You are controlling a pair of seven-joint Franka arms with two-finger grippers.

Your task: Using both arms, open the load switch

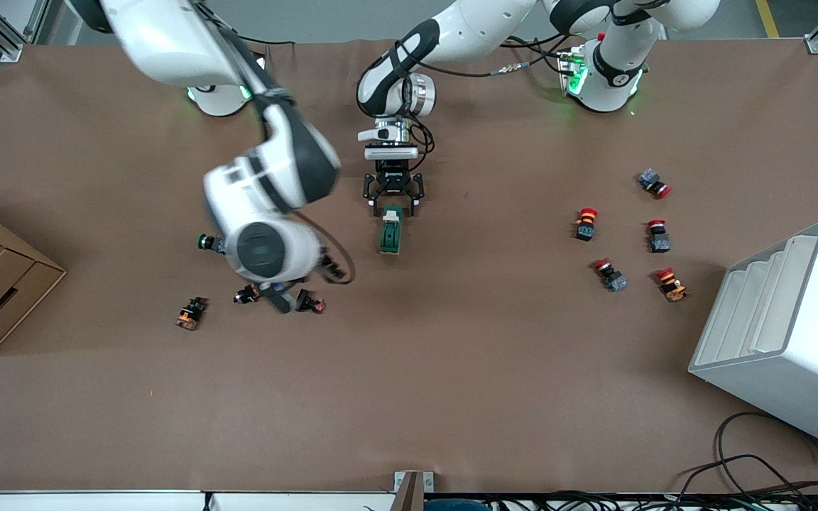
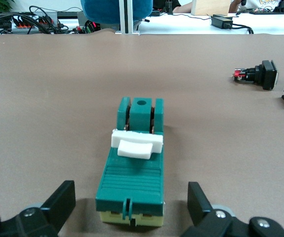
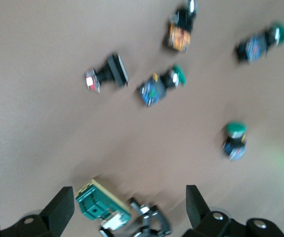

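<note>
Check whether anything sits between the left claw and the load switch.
Nothing visible does. The left claw, open, is at the load switch, its fingers flanking the end of the block. The right claw, open, hangs over the push buttons.

Front view: high across the brown paper-covered table, facing both arm bases. Left wrist view: low and close, looking along the dark green rectangular load switch with a white tab. Right wrist view: higher, looking down, sharing that load switch with both others.
</note>
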